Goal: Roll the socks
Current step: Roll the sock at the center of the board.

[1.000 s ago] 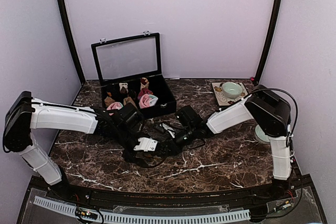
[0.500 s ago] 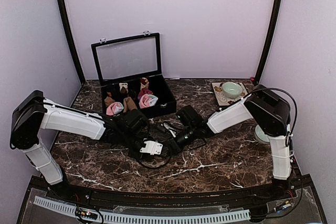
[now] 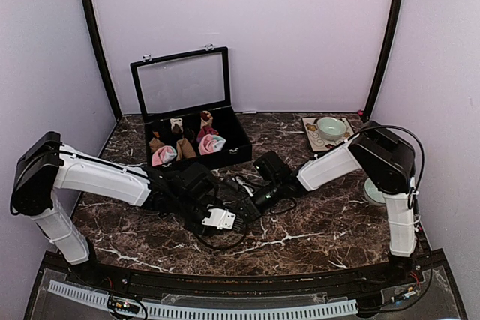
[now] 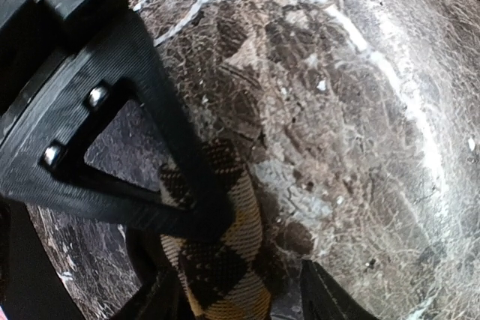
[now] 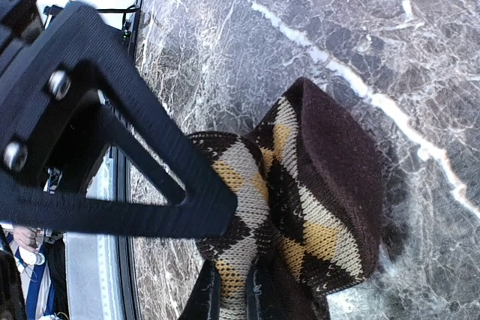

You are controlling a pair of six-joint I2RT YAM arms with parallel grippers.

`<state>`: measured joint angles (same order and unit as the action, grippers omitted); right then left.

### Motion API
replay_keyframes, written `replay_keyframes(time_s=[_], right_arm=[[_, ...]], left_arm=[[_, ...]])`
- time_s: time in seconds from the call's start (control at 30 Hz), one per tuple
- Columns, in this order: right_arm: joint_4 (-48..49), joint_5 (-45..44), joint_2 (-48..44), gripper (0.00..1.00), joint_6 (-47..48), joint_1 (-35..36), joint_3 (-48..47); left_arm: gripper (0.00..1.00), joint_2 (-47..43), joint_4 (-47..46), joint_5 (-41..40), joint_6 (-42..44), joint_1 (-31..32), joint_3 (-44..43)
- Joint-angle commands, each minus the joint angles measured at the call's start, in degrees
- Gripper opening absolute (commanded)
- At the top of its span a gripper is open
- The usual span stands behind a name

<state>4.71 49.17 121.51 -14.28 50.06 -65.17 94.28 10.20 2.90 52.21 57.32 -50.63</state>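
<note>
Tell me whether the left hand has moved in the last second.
Yes. In the top view the left hand slid down and rightward, away from the black box.

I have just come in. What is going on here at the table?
Two robot arms meet at the middle of the marble table over a dark brown sock with tan diamond checks. The right gripper is shut on a folded part of it. The left gripper straddles another stretch of it with its jaws apart, not clamped. Small rolled bundles sit in the open black case behind. The rolling is not yet finished.
</note>
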Motion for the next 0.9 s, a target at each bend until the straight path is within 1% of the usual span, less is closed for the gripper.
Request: replay_keyframes(time_s=[0.0, 0.07, 0.1, 0.23, 0.27, 0.3, 0.37, 0.43, 0.6, 0.67, 0.7, 0.73, 0.77, 0.8, 0.83, 0.87], right_arm=[[-13.9, -7.7, 5.6, 0.0, -1.3, 0.0, 4.7], [-13.3, -7.4, 5.6, 0.0, -1.6, 0.0, 5.1], [-13.1, -7.3, 5.6, 0.0, -1.8, 0.0, 5.3], [-12.3, -7.2, 5.4, 0.0, -2.1, 0.0, 5.8], [-12.2, -7.1, 5.4, 0.0, -2.3, 0.0, 5.8], [-11.8, -7.2, 5.4, 0.0, -2.4, 0.0, 5.8], [-11.0, -7.2, 5.2, 0.0, -2.9, 0.0, 6.1], [-10.2, -7.2, 4.9, 0.0, -3.6, 0.0, 6.2], [-9.7, -6.9, 4.5, 0.0, -3.8, -0.1, 6.2], [-9.4, -6.6, 4.6, 0.0, -4.1, 0.0, 6.2], [-9.1, -6.3, 4.6, 0.0, -4.2, 0.0, 6.2], [-9.0, -6.2, 4.5, 0.0, -4.3, 0.0, 6.3], [-8.7, -6.3, 4.3, 0.0, -4.3, -0.1, 6.4], [-8.5, -6.9, 4.1, 0.0, -4.3, -0.1, 6.6], [-8.2, -7.5, 3.6, 0.04, -4.3, -0.1, 7.0], [-7.8, -8.5, 2.9, 0.09, -4.3, 0.0, 7.4]], left_arm=[[0.61, -0.6, -0.9, -3.7, -1.1, 1.1, 0.7], [0.61, -0.4, -0.9, -3.4, -1.2, 1.2, 0.8], [0.58, -0.4, -0.9, -3.3, -1.4, 1.2, 0.9], [0.42, 0.5, -2.1, -4.5, -1.2, 1.2, 2.2], [0.35, 1.0, -2.3, -4.9, -1.4, 1.2, 2.4], [0.31, 1.6, -2.3, -4.9, -1.8, 1.2, 2.4], [0.25, 2.7, -2.0, -5.0, -2.5, 1.1, 2.2], [0.26, 3.6, -1.4, -4.6, -3.0, 1.1, 2.0], [0.4, 5.9, -0.2, -4.6, -3.2, 1.1, 1.7], [0.43, 6.5, -0.2, -4.7, -3.0, 1.2, 1.7], [0.4, 6.9, -0.2, -4.8, -3.0, 1.2, 1.7], [0.33, 7.2, -0.3, -5.0, -3.0, 1.1, 1.6], [0.21, 7.7, -0.4, -5.3, -3.0, 1.1, 1.6], [0.04, 8.3, -0.5, -5.9, -3.2, 1.1, 1.3], [0.0, 8.6, 0.0, -5.8, -3.5, 1.1, 1.0], [0.0, 8.7, 0.8, -5.1, -3.9, 0.9, 0.6]])
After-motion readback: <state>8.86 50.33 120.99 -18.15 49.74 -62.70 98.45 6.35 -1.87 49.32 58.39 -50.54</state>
